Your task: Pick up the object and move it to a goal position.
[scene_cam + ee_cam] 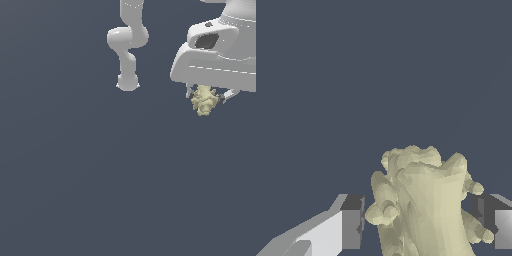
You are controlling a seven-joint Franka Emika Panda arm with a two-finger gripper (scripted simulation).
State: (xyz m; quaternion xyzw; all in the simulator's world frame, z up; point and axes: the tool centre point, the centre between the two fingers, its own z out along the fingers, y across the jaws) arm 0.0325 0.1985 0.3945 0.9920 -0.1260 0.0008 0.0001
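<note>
Surface (100, 190): flat, dark slate-blue, unmarked; fills the whole background of both views.

Arm (128, 40): white, jointed. In the exterior view one run of links drops from the top edge at about 12 o'clock, bends through rounded joints and ends on a round base (127, 82) that rests on the surface, straight above the exterior view's centre.

Wrist housing (215, 55): large white block at about 2 o'clock in the exterior view, cut off by the top and right edges, with a dark oval recess (206, 41) on its upper face.

Gripper (206, 95): hangs under the wrist housing, near 2 o'clock in the exterior view. Two short fingers with dark grey pads (352, 227) stand on opposite sides of the object. In the wrist view both pads sit just beside the lump's flanks; the gripper is clamped on it, though exact contact points are hard to make out.

Object (204, 100): small, pale yellow-beige, lumpy and knobbly, irregular in outline. Sits between the fingers, protruding below them. Much smaller than the wrist housing. Whether it is clear of the surface cannot be told.
</note>
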